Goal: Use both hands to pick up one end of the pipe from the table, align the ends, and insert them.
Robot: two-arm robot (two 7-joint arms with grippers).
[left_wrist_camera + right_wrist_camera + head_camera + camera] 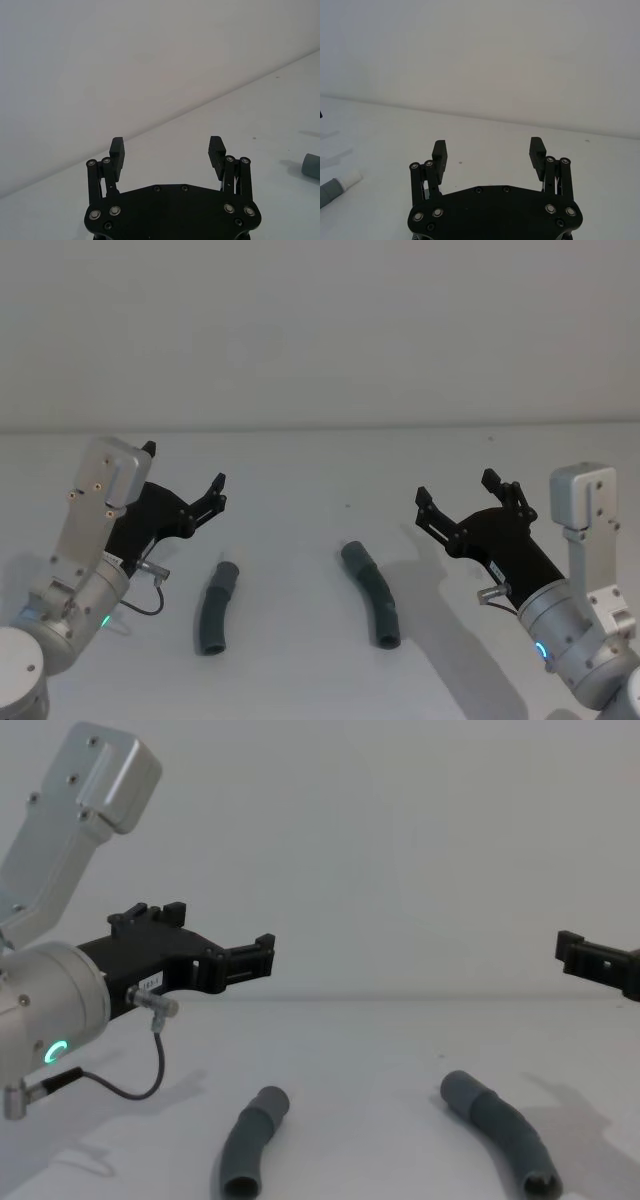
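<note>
Four cameras, one scene.
The head view looks down on the table (300, 680); the chest view looks low across it, close beside the left gripper (222, 927). Both share the shorter pipe piece (214, 608) and the longer pipe piece (372, 592). Each wrist view sits just behind its own gripper, facing the far wall (470, 50).

Robot test bench in a bare laboratory setting

A plain white table (320, 460) meets a blank white wall (320, 320). A silver-grey robot arm (85, 540) with a glowing green ring (52, 1053) stands at the left and a second arm (585, 630) with a blue light (541, 649) at the right, their bolts and a loose cable (162, 1055) exposed.
</note>
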